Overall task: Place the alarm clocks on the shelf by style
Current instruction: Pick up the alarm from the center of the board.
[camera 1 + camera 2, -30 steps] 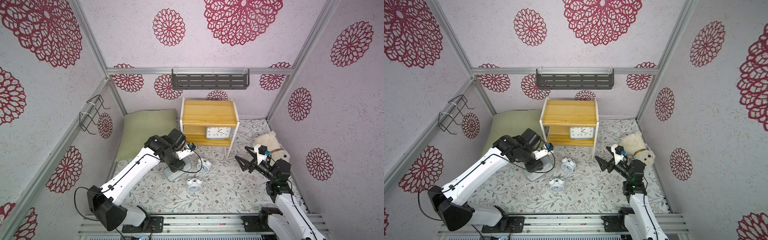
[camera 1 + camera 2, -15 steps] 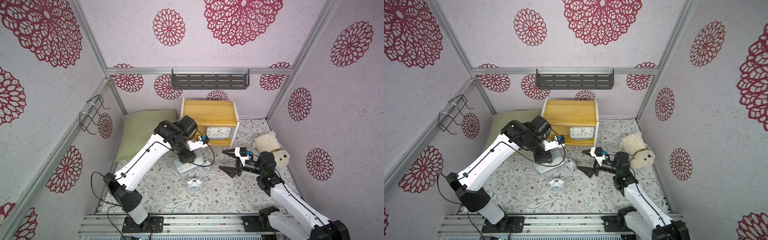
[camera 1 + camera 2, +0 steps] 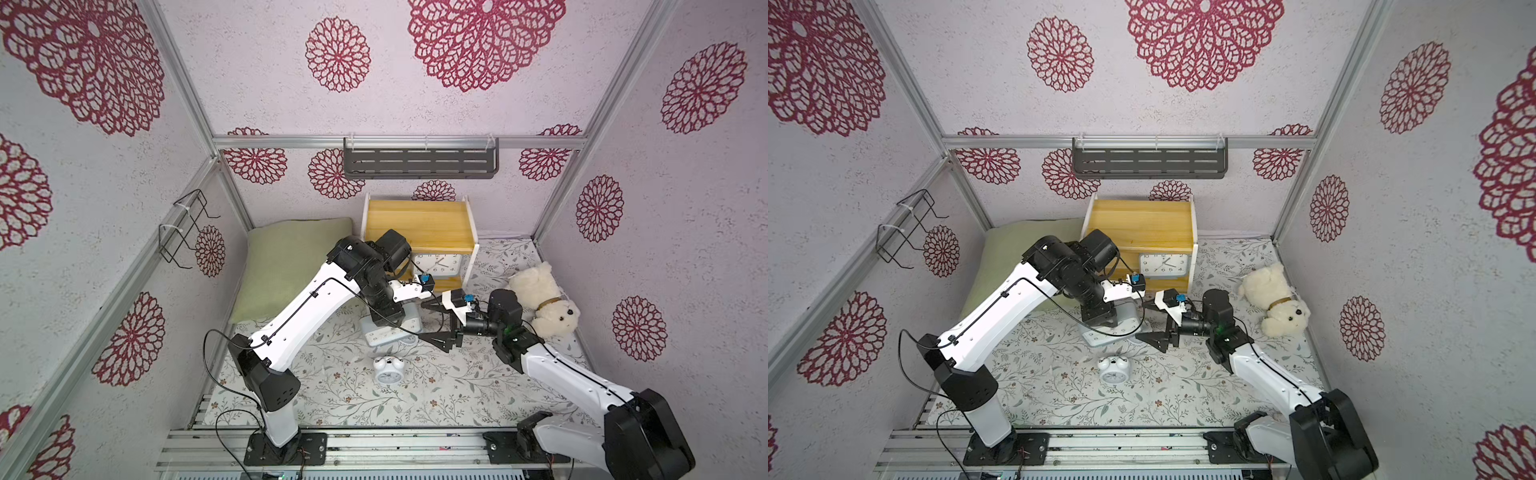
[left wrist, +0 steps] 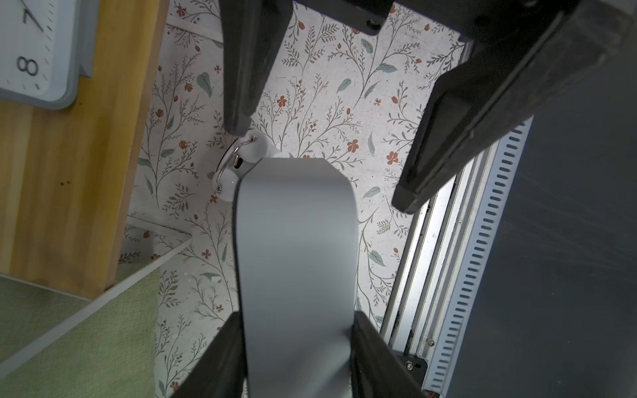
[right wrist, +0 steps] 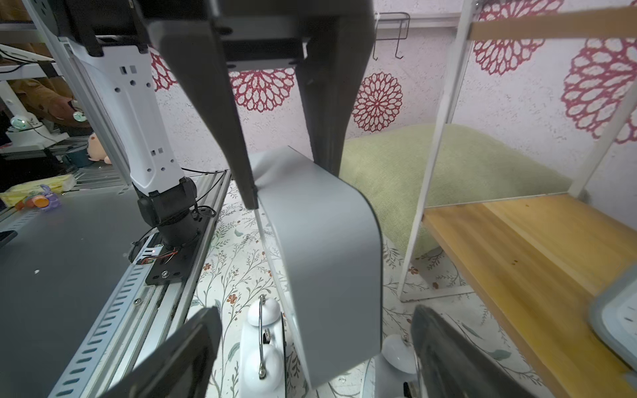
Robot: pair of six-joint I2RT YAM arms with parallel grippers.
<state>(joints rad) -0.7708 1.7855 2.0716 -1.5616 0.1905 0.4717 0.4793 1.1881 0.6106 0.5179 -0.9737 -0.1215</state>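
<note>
**Rectangular grey alarm clock (image 3: 388,337) gripped by the left gripper (image 4: 296,315)**

Its jaws clamp the clock's sides over the floral mat (image 3: 332,386), just before the shelf (image 3: 415,224). A second rectangular clock (image 3: 436,264) occupies the lower tier. The right gripper (image 3: 419,320) is spread wide and holds nothing.

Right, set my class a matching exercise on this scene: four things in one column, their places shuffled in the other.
1 green pillow
2 white plush toy
3 boxy clock showing its dial
4 other boxy clock

a in the left gripper
b on the shelf's lower board
c lying left of the shelf
d on the floral mat, right side

Pairs: 1c, 2d, 3b, 4a
</note>
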